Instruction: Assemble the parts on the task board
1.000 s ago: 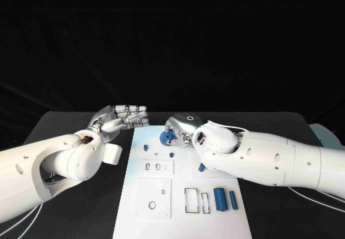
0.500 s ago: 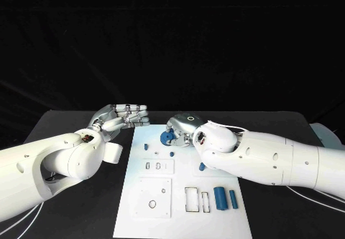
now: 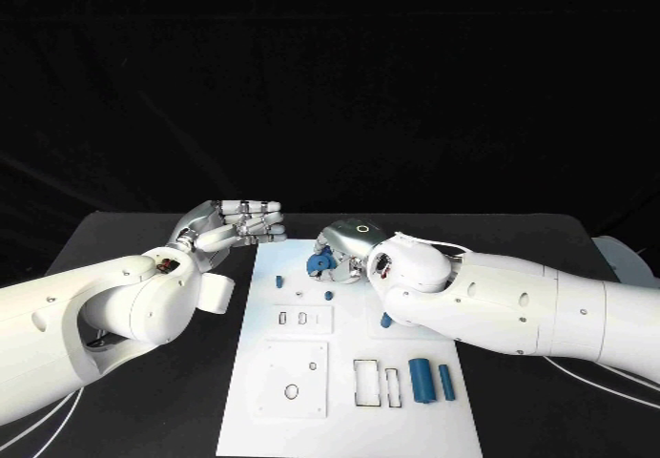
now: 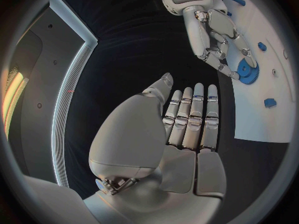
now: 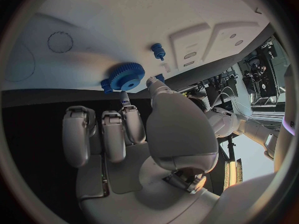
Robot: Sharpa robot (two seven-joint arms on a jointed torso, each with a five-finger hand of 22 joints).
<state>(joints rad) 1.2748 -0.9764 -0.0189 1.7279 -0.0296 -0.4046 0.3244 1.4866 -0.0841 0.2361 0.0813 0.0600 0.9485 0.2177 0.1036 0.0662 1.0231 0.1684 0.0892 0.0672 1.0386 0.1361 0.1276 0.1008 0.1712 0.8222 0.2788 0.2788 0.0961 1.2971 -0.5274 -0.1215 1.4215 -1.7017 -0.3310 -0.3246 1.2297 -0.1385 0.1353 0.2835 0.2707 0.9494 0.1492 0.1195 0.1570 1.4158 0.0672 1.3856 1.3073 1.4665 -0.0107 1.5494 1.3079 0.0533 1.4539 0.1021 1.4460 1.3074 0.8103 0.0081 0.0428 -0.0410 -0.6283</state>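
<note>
Head view: the white rectangular task board lay lengthwise down the middle of the black table. The right hand sat over the board's far end, its fingertips at the small blue toothed plastic gear. The gear lay just left of that hand, on the board's far left part. The left hand hung beyond the board's far left corner, fingers held out nearly straight with nothing in them. Two blue cylinders lay near the board's right edge, well apart from both hands.

Left wrist view: the left hand showed its fingers side by side, with nothing between them. The gear lay flat, with the right hand's fingertips touching its rim.

Right wrist view: the right hand reached toward the gear, whose flat face was up and whose axis stood upright to the board. One fingertip touched the rim; a closed grip could not be confirmed. The right hand was judged much the nearer hand for the coming move.
</note>
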